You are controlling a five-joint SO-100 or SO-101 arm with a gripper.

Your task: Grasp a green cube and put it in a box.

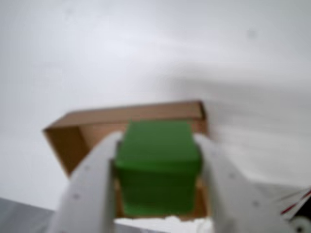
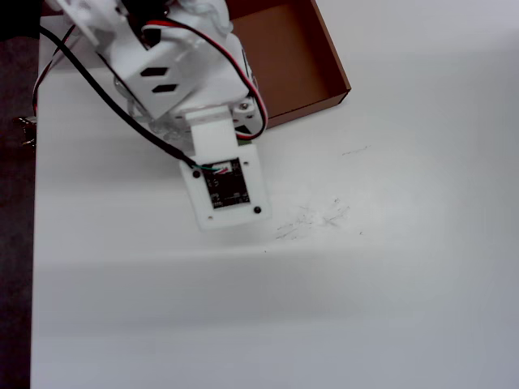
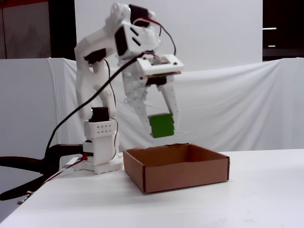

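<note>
Gripper (image 3: 160, 124) is pinching the green cube (image 3: 161, 125) between both white fingers (image 1: 92, 179), holding it in the air above the box (image 3: 176, 167), over its front left part in the fixed view. Box is sitting on a white table (image 3: 247, 199), which is showing faint scuffs (image 2: 312, 217) in the overhead view. White cloth (image 3: 228, 104) is hanging behind; dark room beyond.

The box (image 3: 176, 166) sits on the worktop (image 3: 247, 199) near its far edge in the fixed view — toward the top edge in the overhead view. The green cube (image 3: 161, 125) hangs above the box, between the fingers of the hand (image 3: 160, 127).
</note>
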